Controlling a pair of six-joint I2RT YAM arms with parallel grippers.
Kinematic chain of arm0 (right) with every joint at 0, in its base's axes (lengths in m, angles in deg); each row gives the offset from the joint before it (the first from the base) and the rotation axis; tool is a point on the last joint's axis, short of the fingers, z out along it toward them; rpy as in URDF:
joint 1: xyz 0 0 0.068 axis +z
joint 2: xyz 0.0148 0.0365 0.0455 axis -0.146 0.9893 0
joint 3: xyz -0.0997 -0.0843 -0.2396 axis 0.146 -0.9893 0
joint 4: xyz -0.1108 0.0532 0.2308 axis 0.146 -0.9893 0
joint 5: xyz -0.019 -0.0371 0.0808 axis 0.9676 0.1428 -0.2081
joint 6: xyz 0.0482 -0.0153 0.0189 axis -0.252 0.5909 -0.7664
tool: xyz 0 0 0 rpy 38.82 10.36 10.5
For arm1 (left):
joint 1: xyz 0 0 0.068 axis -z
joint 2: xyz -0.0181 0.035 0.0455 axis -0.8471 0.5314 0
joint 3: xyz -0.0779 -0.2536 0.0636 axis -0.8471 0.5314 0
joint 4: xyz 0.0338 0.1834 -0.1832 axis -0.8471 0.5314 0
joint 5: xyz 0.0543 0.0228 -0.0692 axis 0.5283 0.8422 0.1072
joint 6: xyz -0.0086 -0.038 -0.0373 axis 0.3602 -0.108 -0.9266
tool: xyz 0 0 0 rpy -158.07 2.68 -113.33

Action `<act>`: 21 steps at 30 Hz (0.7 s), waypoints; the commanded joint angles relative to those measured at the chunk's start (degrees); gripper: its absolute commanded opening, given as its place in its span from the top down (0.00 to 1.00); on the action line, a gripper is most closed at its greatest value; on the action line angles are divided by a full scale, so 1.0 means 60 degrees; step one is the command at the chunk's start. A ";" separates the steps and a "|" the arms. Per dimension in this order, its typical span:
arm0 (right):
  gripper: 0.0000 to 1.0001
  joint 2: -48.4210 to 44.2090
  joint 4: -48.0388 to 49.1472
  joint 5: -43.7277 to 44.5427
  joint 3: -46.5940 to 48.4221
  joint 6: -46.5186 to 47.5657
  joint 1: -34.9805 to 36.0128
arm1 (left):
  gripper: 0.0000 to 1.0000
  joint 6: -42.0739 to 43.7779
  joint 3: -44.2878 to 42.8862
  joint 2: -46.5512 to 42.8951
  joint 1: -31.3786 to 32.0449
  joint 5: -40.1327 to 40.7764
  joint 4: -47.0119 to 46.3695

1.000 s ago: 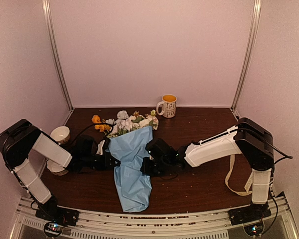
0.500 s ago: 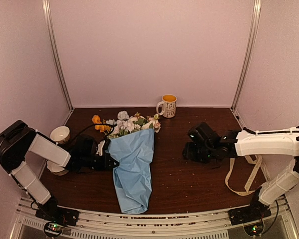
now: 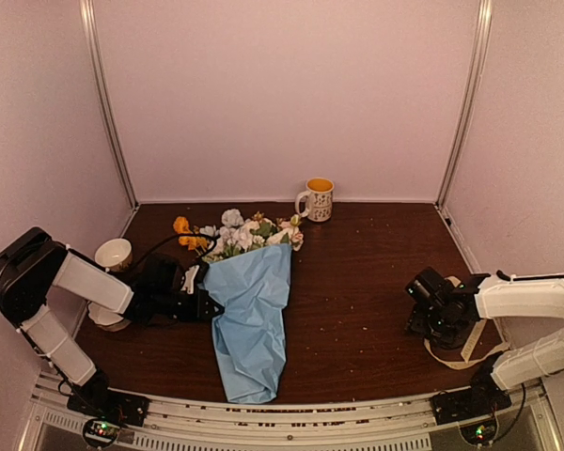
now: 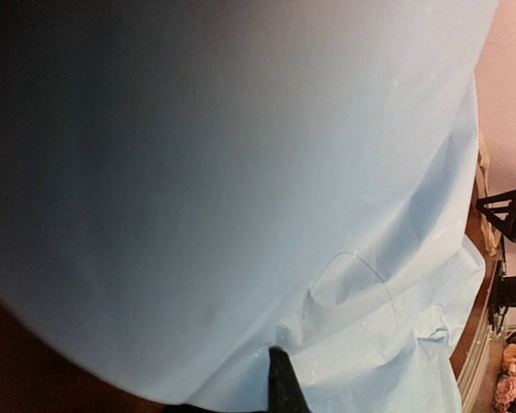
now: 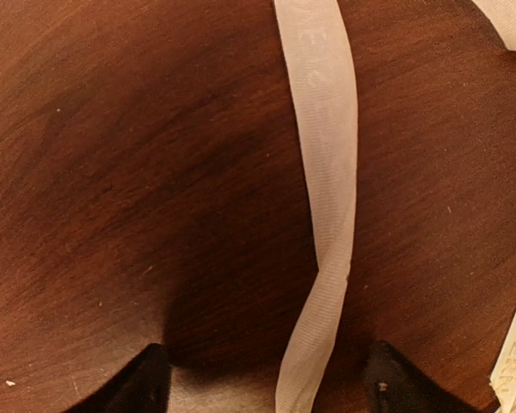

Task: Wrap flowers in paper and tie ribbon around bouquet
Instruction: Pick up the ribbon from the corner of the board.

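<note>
Top view: bouquet (image 3: 251,296) lies on table (image 3: 357,272), flowers (image 3: 240,231) toward the back wall. Left gripper (image 3: 203,303) is at the bouquet's left edge, jaws together on the paper (image 3: 249,349). Right gripper (image 3: 430,315) is well right of the bouquet, over the ribbon (image 3: 469,340).
Left wrist: paper fills the view.
Right wrist: fingers (image 5: 146,383) apart, straddling the ribbon and gripping nothing.
</note>
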 commanded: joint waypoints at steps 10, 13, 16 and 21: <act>1.00 -0.0699 0.0775 -0.1399 0.2328 0.2201 -0.0274 | 1.00 0.0409 -0.0190 -0.0339 0.0043 0.0171 0.0695; 1.00 -0.1676 -0.0239 -0.1197 0.5817 0.4027 -0.0267 | 1.00 0.0435 -0.0177 -0.0434 0.0033 0.0206 0.0795; 1.00 -0.2956 0.0671 -0.2101 0.8010 0.5431 -0.0259 | 1.00 0.0501 -0.0162 -0.0493 0.0034 0.0313 0.0924; 1.00 -0.5071 0.3606 -0.2806 0.8366 0.5593 -0.0253 | 1.00 0.0504 -0.0187 -0.0500 0.0034 0.0378 0.0938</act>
